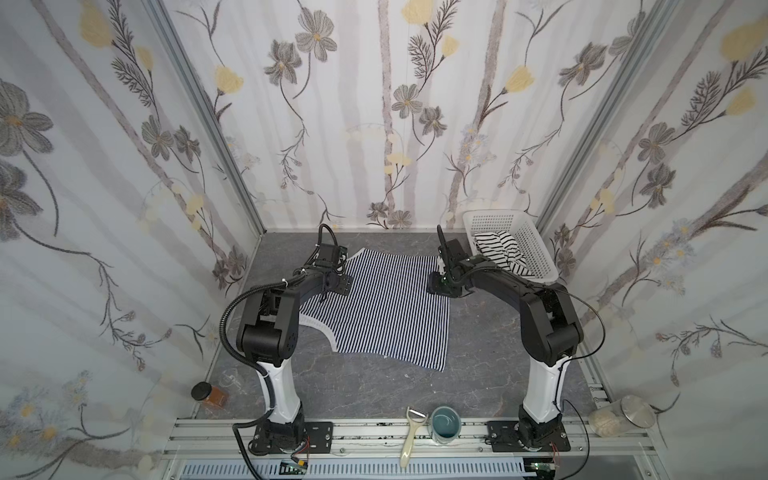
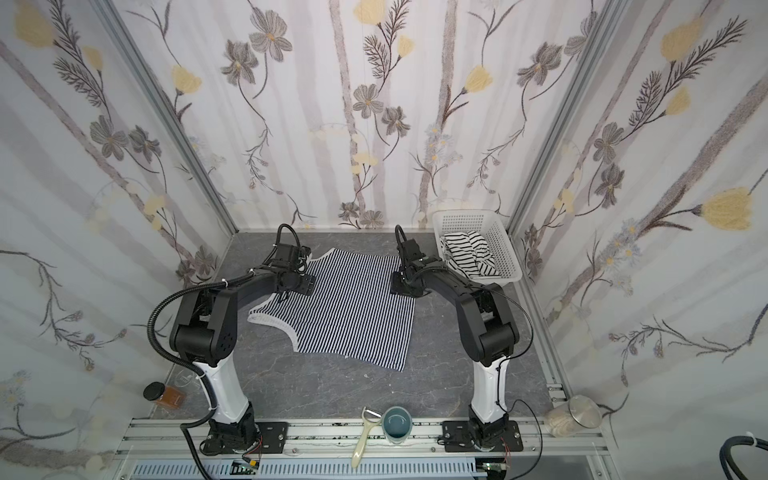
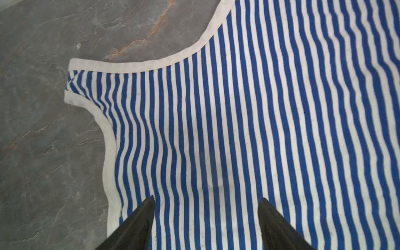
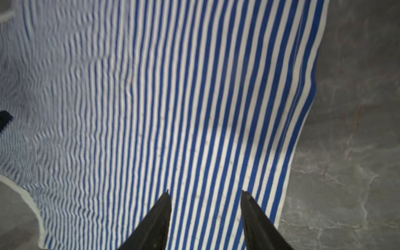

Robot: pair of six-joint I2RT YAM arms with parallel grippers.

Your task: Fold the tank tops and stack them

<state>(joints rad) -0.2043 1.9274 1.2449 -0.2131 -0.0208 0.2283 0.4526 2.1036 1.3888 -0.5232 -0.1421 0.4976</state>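
Note:
A tank top with fine navy-and-white stripes (image 1: 386,307) (image 2: 349,307) lies spread flat on the grey table (image 1: 374,386) in both top views. My left gripper (image 3: 206,198) (image 1: 326,291) hovers open over its shoulder strap end (image 3: 82,86), nothing between the fingers. Near the opposite side edge of the same top (image 4: 173,108), my right gripper (image 4: 205,191) (image 1: 436,286) also stands open and empty. The other tank top, white with wider black stripes (image 1: 500,249) (image 2: 467,253), lies crumpled in the white basket (image 1: 536,245) (image 2: 503,245).
The basket sits in the far right corner against the wall. A spice jar (image 1: 210,395) lies at the front left. A peeler (image 1: 411,436) and a teal mug (image 1: 444,424) rest on the front rail, and a glass jar (image 1: 621,417) at the front right.

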